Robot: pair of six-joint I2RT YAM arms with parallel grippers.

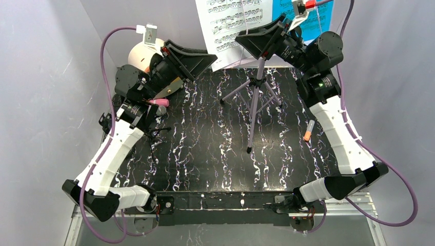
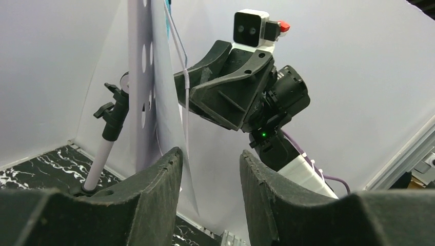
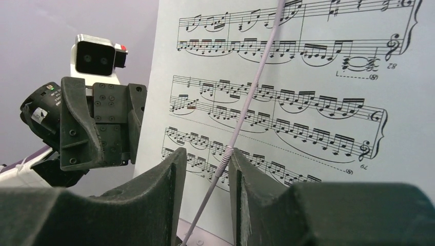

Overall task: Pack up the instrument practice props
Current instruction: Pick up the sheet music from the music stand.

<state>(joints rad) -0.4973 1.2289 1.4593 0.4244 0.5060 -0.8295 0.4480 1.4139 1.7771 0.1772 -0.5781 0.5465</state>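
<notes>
The lilac music rack [image 1: 255, 97] stands on its tripod legs at the back middle of the black mat. It holds a white sheet-music page [image 1: 231, 25] and a blue page [image 1: 310, 20]. My right gripper [image 1: 245, 40] is open in front of the white page [image 3: 308, 102]. A thin lilac page-holder wire [image 3: 245, 115] runs between its fingers and touches the right finger. My left gripper [image 1: 211, 59] is open and empty at the page's left edge [image 2: 172, 113], beside the perforated panel [image 2: 141, 77]. A pink toy microphone [image 1: 158, 102] lies under the left arm.
A cream cylinder box [image 1: 139, 54] stands at the back left. A thin black tripod [image 1: 155, 134] lies by the left arm. A small grey and orange stick [image 1: 308, 131] lies at the mat's right. Grey walls enclose the back and sides.
</notes>
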